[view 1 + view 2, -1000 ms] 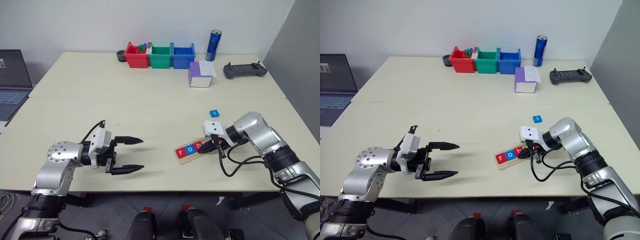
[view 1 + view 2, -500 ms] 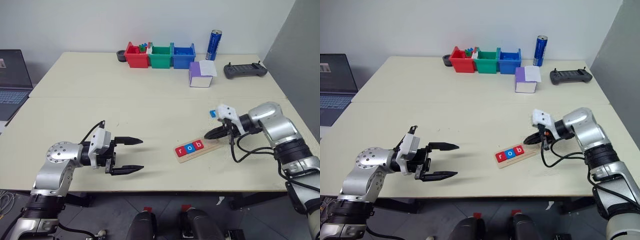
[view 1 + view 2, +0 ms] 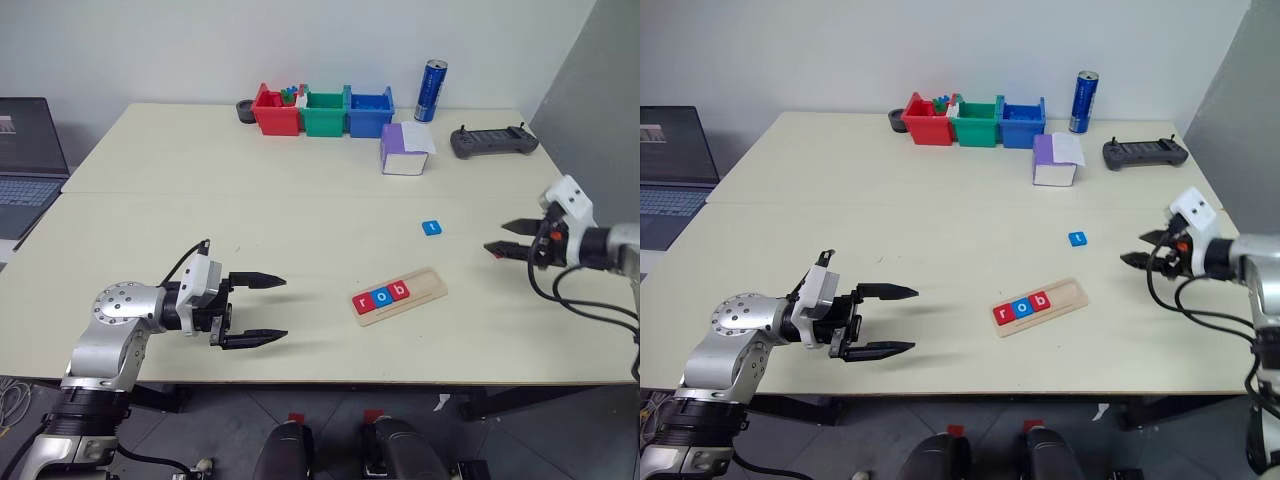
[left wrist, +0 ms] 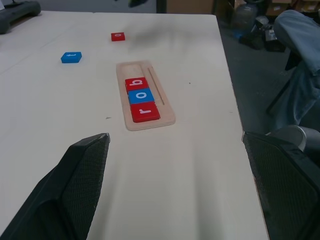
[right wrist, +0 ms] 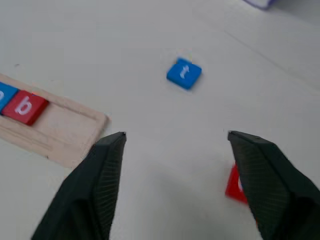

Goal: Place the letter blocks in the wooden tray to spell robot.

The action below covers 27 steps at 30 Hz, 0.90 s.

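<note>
Table (image 3: pixel 200 200): you have a wide pale top running across the whole head view, with a seam across it.
Laptop (image 3: pixel 25 160): look off the table's edge at 9 o'clock.
Coloured bins (image 3: pixel 320 110): red, green and blue in a row at 12 o'clock, far side of the table, a dark round dish just beside the red one.
Purple-and-white box (image 3: pixel 404 150): just toward you from the bins, around 1 o'clock.
Black controller (image 3: pixel 493 141): at 2 o'clock, near the far right corner.
Blue can (image 3: pixel 432 91): upright at 1 o'clock, behind the box.
Left gripper (image 3: pixel 250 311): you see it at 8 o'clock, fingers spread wide, nothing between them, pointing toward the tray.
Right gripper (image 3: pixel 510 240): at 3 o'clock near the table's right edge, fingers parted and empty, well apart from the tray.
Wooden tray (image 3: pixel 400 296): lies slightly skewed at 5 o'clock; its right end is bare.
Letter blocks in tray: red r (image 3: pixel 363 302), blue o (image 3: pixel 380 297), red b (image 3: pixel 398 291), touching in a row at the tray's left end.
Blue t block (image 3: pixel 431 228): loose on the table at 3 o'clock, between tray and right gripper.
Red block (image 5: pixel 236 184): loose on the table, just beside a right fingertip in the right wrist view; you cannot tell its letter there.
</note>
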### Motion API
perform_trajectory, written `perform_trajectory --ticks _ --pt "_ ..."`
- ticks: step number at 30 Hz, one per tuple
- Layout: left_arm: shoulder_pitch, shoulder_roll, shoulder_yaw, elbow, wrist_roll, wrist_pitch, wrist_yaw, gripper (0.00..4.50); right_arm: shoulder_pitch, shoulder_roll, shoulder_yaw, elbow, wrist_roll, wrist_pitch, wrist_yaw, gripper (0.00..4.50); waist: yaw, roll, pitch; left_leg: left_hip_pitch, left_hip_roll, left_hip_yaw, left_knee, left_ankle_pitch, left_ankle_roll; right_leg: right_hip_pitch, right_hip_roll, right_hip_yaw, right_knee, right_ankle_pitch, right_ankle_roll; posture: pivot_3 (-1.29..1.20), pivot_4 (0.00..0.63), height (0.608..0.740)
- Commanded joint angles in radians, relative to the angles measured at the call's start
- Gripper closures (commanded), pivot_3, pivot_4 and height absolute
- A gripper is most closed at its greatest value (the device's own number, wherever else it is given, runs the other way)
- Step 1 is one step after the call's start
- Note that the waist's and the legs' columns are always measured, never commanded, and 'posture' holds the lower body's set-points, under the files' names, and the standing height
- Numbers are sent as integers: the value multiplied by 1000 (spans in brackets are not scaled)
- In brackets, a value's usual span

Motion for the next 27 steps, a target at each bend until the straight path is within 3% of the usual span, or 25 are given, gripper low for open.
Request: perform_trajectory --ticks 1,7,16,19,27 --pt "-31 2 4 11 -8 -14 -17 0 36 -21 -87 -80 38 64 -81 54 -4 0 0 0 0 0 0 0 0 0 0 0 0 0 0 0 150 740" --pt "-48 -3 -2 34 -5 -21 -33 0 97 43 -162 -152 58 185 -268 54 -5 0 0 1 1 0 -1 0 0 0 1 0 1 0 0 0 150 740" --pt "-56 -9 -11 47 -2 -19 -57 0 57 129 -146 -145 37 247 -487 54 -2 0 0 0 0 0 -1 0 0 0 1 0 0 0 0 0 150 740" --pt "-60 -10 -11 51 0 -21 -59 0 48 120 -84 -120 14 251 -498 54 -2 0 0 0 0 0 -1 0 0 0 1 0 0 0 0 0 150 740" --pt "-50 -10 -5 40 -1 -19 -58 0 33 131 -75 -59 52 164 -479 54 -3 0 0 -1 0 0 -1 0 0 0 1 0 -1 0 0 0 150 740"
